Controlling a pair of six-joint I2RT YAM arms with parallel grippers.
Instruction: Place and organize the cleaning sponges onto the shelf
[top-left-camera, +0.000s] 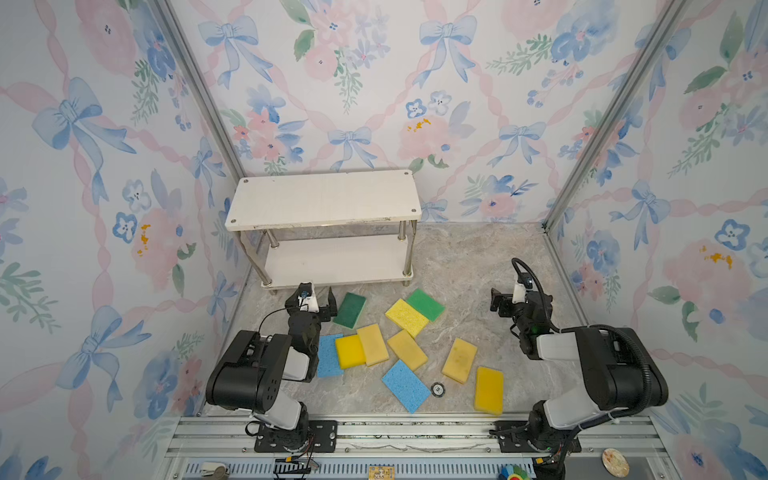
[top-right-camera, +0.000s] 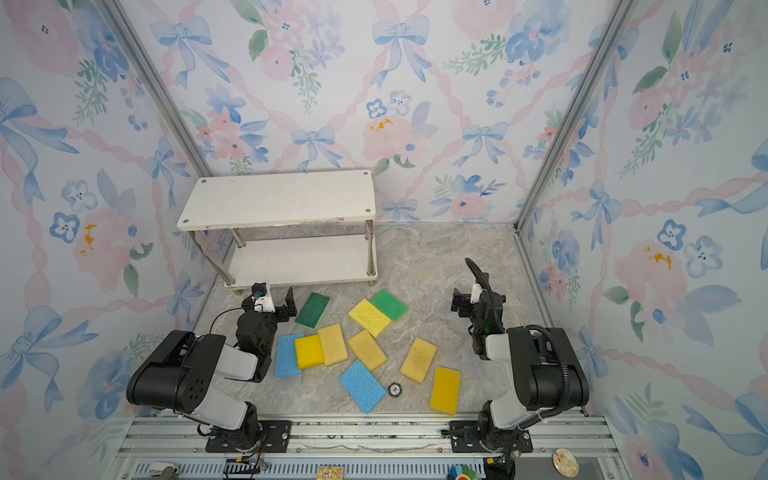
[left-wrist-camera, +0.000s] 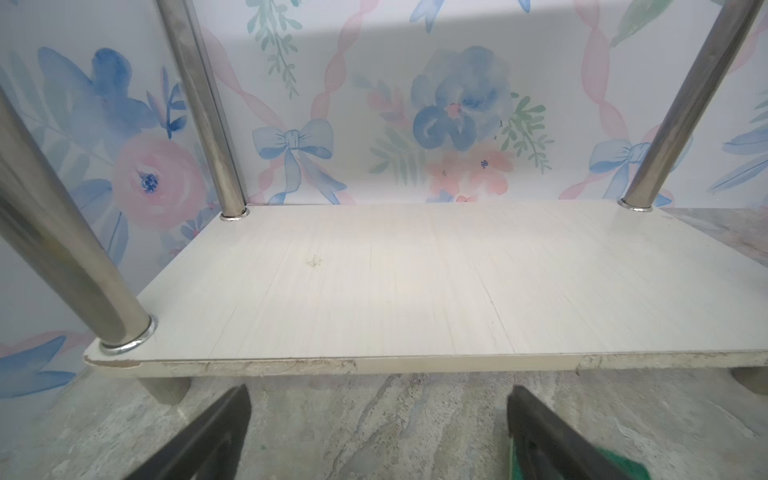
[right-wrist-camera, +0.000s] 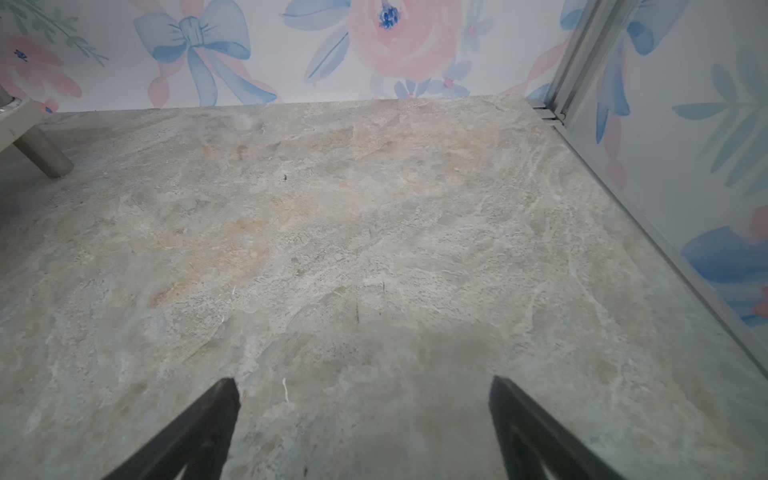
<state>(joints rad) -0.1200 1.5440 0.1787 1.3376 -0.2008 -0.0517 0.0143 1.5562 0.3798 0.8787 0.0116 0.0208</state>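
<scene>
Several cleaning sponges lie scattered flat on the marble floor in both top views: a dark green scourer (top-left-camera: 350, 309), a second green one (top-left-camera: 425, 304), yellow and tan ones (top-left-camera: 406, 317) and two light blue ones (top-left-camera: 405, 386). The shelf (top-left-camera: 324, 199) stands at the back left with both white boards bare. My left gripper (top-left-camera: 319, 293) (left-wrist-camera: 378, 399) is open and empty, low in front of the shelf's lower board (left-wrist-camera: 415, 282), with the dark green scourer (left-wrist-camera: 752, 469) just beside one finger. My right gripper (top-left-camera: 496, 298) (right-wrist-camera: 365, 390) is open and empty over bare floor at the right.
A small round black-and-white disc (top-left-camera: 436, 389) lies among the front sponges. Papered walls with metal corner posts (top-left-camera: 582, 166) close in the back and sides. Both arm bases sit on the front rail (top-left-camera: 415, 432). A shelf foot (right-wrist-camera: 41, 156) shows in the right wrist view.
</scene>
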